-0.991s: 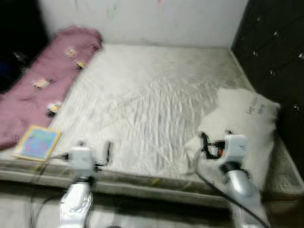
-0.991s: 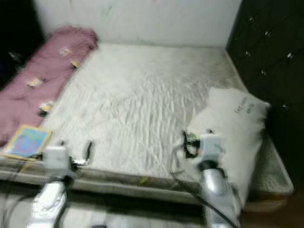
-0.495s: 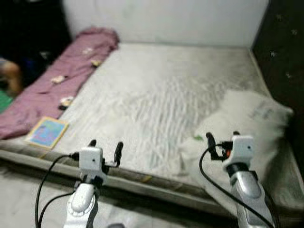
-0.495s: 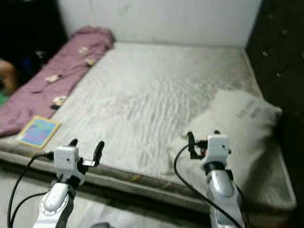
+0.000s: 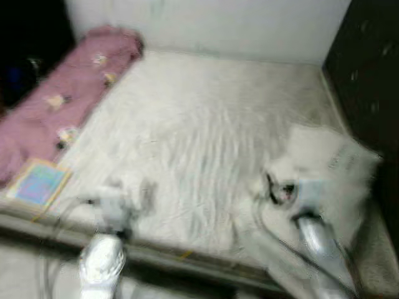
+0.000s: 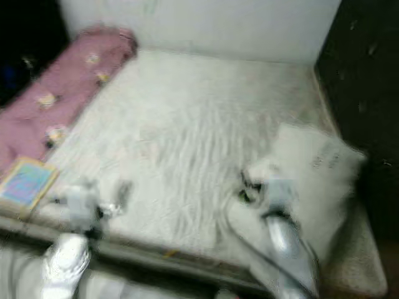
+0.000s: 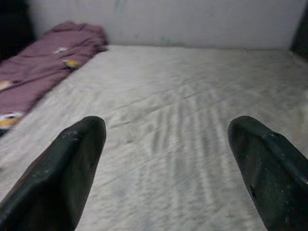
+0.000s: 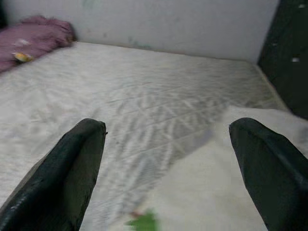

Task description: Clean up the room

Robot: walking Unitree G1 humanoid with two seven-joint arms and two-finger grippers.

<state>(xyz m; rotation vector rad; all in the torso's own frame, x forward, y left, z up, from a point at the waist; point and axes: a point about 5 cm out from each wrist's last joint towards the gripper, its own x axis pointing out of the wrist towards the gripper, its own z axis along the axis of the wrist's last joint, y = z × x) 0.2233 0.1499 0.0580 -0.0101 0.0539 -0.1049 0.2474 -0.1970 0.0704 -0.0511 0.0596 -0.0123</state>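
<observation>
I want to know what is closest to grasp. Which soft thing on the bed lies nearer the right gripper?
The white pillow just ahead of the right gripper; the pink blanket lies along the bed's far left edge.

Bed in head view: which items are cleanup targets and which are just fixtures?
Cleanup targets:
- pink blanket, bunched along the bed's left edge
- colourful book, near left corner
- white pillow, right side, beside the right gripper

Fixtures:
- mattress
- white wall
- dark headboard
</observation>
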